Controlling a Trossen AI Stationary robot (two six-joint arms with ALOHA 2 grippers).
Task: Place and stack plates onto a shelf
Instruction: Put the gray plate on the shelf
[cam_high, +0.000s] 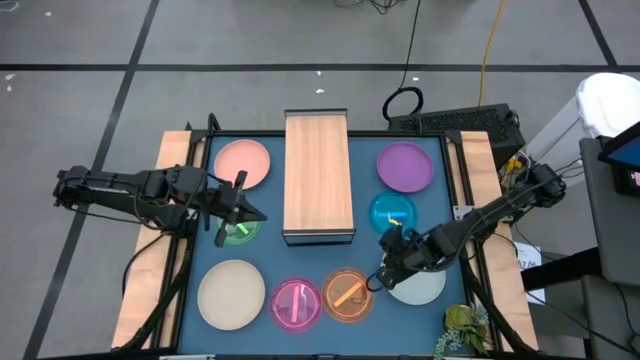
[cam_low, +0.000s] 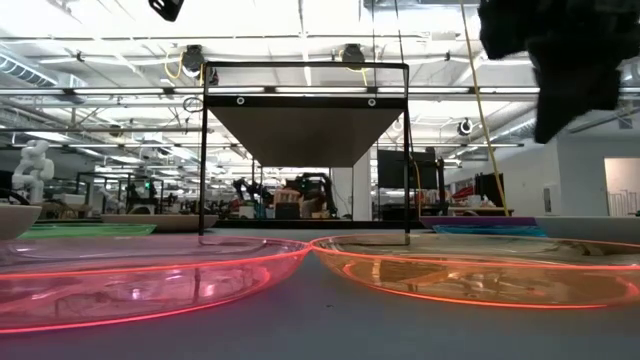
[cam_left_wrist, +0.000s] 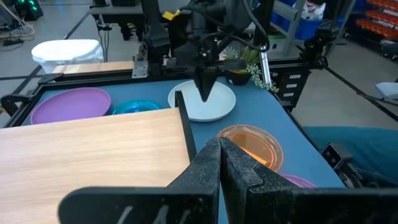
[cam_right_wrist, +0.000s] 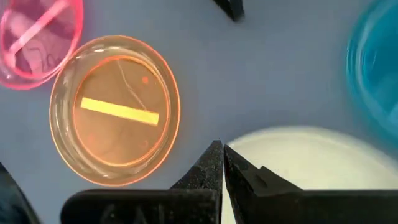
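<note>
The shelf (cam_high: 319, 178) is a light-wood board on a black frame (cam_low: 305, 135) in the middle of the far half of the blue table. All the plates lie flat on the table. Left of the shelf are salmon pink (cam_high: 243, 163) and green (cam_high: 238, 230). Right of it are purple (cam_high: 405, 166) and teal (cam_high: 393, 213). Along the near edge are cream (cam_high: 231, 293), magenta (cam_high: 297, 304), orange (cam_high: 347, 295) and pale white (cam_high: 418, 285). My left gripper (cam_high: 240, 207) is shut, raised over the green plate beside the shelf (cam_left_wrist: 93, 149). My right gripper (cam_right_wrist: 222, 149) is shut, raised between the orange plate (cam_right_wrist: 115, 111) and the white plate's rim (cam_right_wrist: 311, 155).
Wooden side boards (cam_high: 145, 270) flank the table left and right. A small plant (cam_high: 465, 330) stands at the near right corner. A dark device and cables (cam_high: 460, 122) lie beyond the far right edge. Bare blue table shows between the shelf's near end and the near row of plates.
</note>
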